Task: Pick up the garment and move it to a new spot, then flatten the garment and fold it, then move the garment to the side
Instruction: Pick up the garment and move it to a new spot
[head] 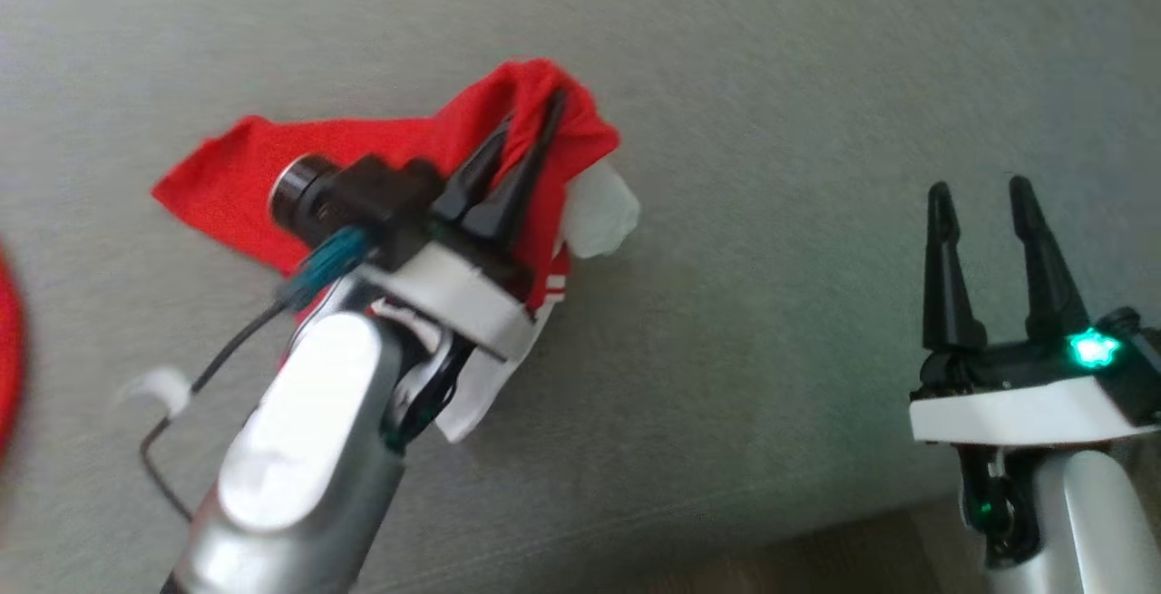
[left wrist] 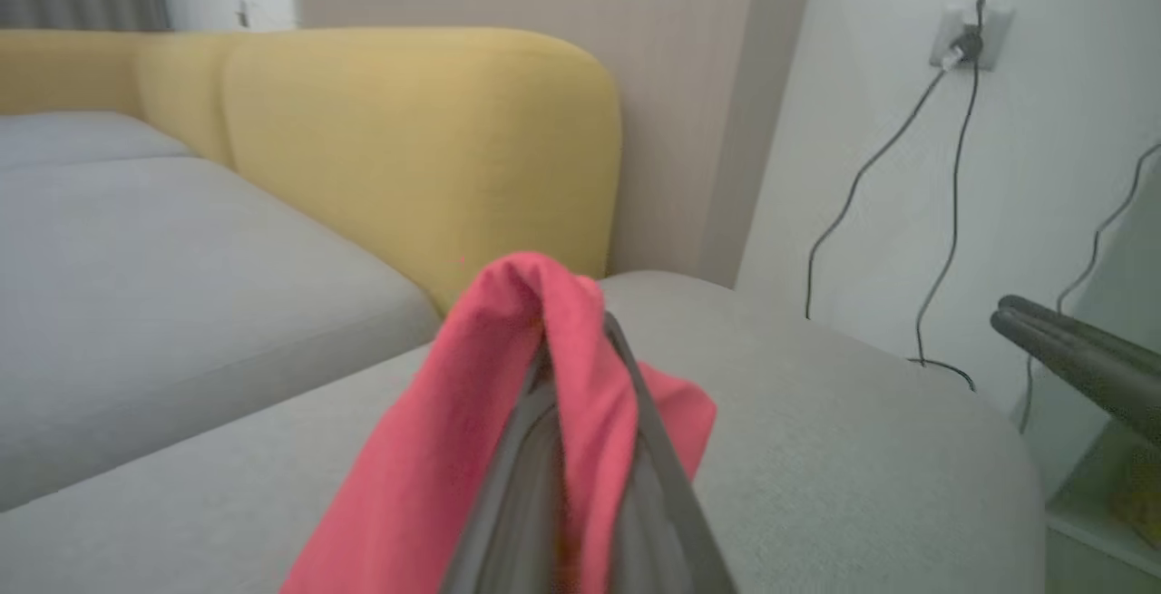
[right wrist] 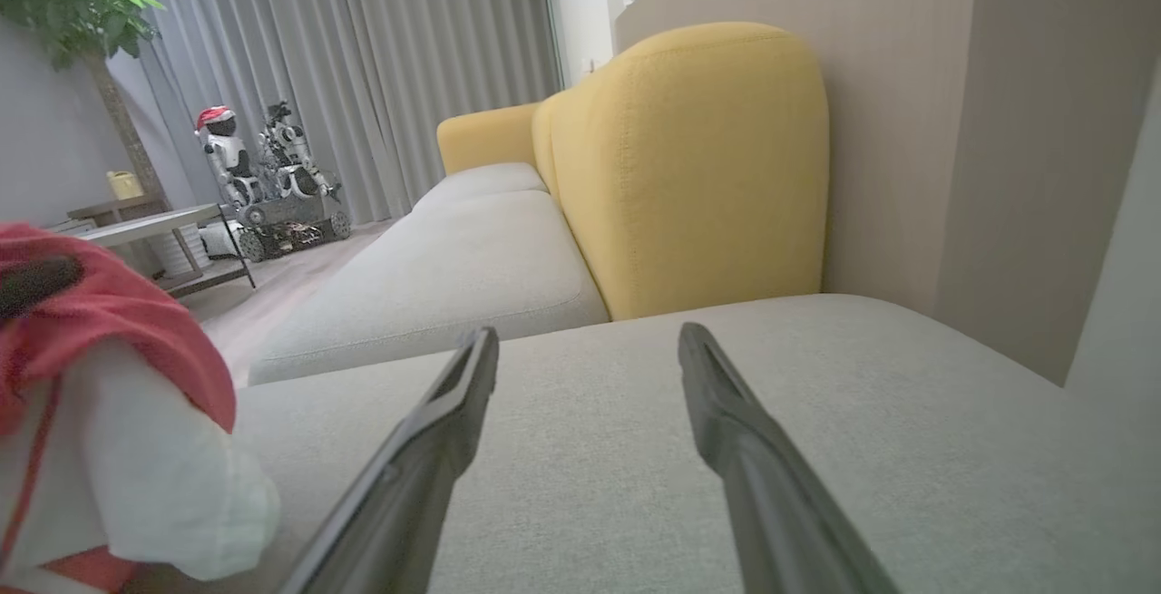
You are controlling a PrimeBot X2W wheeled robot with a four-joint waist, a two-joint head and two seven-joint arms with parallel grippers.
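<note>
The garment (head: 363, 159) is red with white parts and hangs bunched above the grey sofa cushion (head: 780, 122). My left gripper (head: 535, 127) is shut on the garment's red fabric near its top fold. In the left wrist view the red cloth (left wrist: 508, 394) drapes over both fingers. My right gripper (head: 980, 190) stands open over the cushion to the right, well apart from the garment, with nothing between its fingers. In the right wrist view the garment (right wrist: 100, 413) hangs at the left edge, and the open right gripper (right wrist: 588, 340) points across the cushion.
A yellow sofa backrest (left wrist: 417, 150) rises behind the grey cushions. A wall socket with cables (left wrist: 966, 41) is on the right wall. Another red item (head: 9, 349) shows at the left edge. The cushion's front edge and wooden floor (head: 816, 558) lie at the bottom right.
</note>
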